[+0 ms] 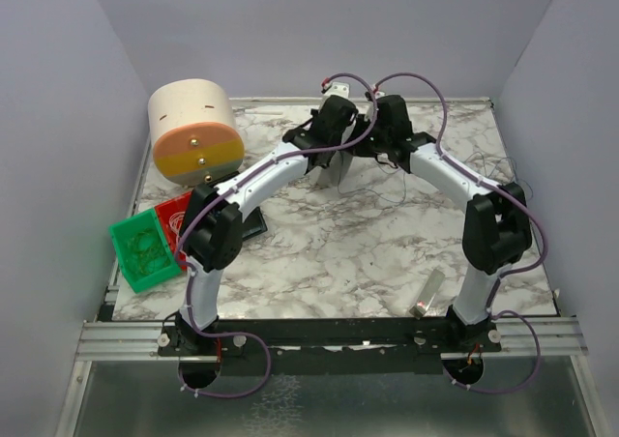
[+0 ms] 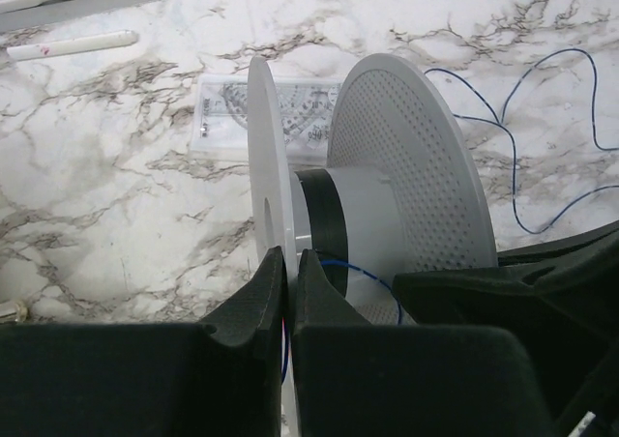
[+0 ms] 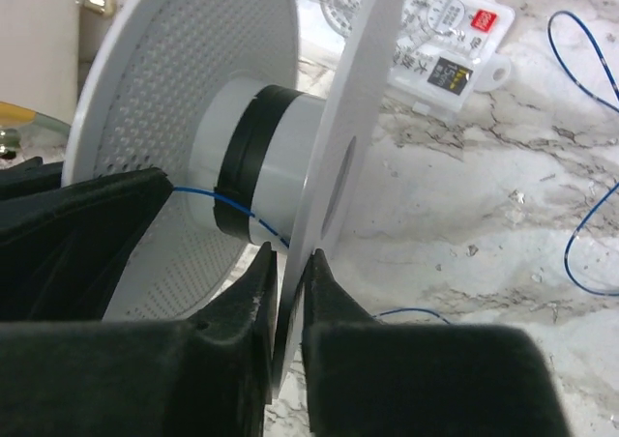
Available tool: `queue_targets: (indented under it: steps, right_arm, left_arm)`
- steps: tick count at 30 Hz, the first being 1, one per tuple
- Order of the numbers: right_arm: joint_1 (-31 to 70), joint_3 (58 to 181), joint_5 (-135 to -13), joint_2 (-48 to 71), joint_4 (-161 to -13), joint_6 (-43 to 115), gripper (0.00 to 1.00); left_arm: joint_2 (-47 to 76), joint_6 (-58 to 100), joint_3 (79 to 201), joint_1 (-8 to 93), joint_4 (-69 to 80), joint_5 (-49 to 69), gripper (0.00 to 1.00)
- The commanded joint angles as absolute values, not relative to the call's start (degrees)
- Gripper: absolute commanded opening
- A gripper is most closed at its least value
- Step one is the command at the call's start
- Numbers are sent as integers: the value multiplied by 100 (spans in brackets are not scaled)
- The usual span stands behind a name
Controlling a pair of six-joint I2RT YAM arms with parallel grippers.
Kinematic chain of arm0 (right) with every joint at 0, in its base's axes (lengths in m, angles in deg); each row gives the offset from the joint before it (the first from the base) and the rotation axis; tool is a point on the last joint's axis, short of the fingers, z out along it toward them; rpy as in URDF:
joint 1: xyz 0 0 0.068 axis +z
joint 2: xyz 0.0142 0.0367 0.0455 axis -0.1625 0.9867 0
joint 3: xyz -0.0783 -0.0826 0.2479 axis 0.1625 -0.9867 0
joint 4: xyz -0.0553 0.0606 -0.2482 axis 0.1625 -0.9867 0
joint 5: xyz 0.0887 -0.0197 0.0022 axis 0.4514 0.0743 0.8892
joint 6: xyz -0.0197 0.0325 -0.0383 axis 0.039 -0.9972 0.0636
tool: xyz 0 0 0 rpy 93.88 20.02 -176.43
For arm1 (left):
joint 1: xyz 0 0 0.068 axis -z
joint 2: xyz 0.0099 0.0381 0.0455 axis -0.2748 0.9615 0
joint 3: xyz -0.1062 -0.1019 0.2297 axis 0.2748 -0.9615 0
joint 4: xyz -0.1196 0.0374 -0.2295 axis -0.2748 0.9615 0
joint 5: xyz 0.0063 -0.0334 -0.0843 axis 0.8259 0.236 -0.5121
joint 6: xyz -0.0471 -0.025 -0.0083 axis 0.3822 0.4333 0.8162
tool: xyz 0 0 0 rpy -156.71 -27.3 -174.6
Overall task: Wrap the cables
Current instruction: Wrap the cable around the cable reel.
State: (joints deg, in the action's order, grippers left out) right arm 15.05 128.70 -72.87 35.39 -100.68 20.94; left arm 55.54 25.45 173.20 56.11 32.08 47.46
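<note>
A white spool [image 1: 332, 169] with two wide flanges stands at the table's far middle. A black band rings its hub [image 2: 323, 226]. My left gripper [image 2: 291, 255] is shut on the edge of one thin flange [image 2: 268, 157]; a bit of blue wire shows between its jaws. My right gripper [image 3: 288, 253] is shut on the edge of the other flange [image 3: 353, 118]. The cable, a very thin blue-grey wire [image 2: 514, 169], runs from the hub [image 3: 222, 199] and lies in loose loops on the marble [image 3: 580, 226], to the right in the top view [image 1: 504, 173].
A flat clear ruler-set pack [image 2: 227, 118] lies behind the spool, with a white pen [image 2: 73, 44] beyond it. A beige and orange cylinder [image 1: 196, 132] stands at the back left. A green bin [image 1: 143, 249] and a red one [image 1: 176, 215] stand at the left edge. A small metal piece [image 1: 429, 293] lies near the front.
</note>
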Motion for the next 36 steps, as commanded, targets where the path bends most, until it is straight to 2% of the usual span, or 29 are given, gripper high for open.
queue_targets:
  steps: [1,5,9,14,19,27,31,36]
  right_arm:
    - [1517,12634,-5750,2801,-9414,2757,13]
    - [1508,12441,-5318,2663,-9157,2972,29]
    - [1508,12378,-5032,2542,-9037,3073,39]
    - [1466,12458,-5003,2362,-9214,3324,44]
    - [1387,12504,-5344,2108,-9399,3944,56]
    - [1067,12595,-5279,1923,-10081,6857,72]
    - [916,12738,-4835,2032,-10975,8565,75]
    - [898,12914,-3980,2224,-11912,9857,75]
  left_arm:
    - [5847,2256,16699,4768,3317,3460,0]
    - [5730,2152,16363,4422,2975,2179,0]
    - [5572,1920,16160,4253,2739,1263,0]
    - [5432,1535,16155,4249,2753,793,0]
    - [5564,1055,16416,4295,3131,751,0]
    - [5422,129,16505,4574,3476,419,0]
    - [5429,-187,16659,4660,3738,-2,0]
    - [5632,-484,16995,4788,4156,-283,0]
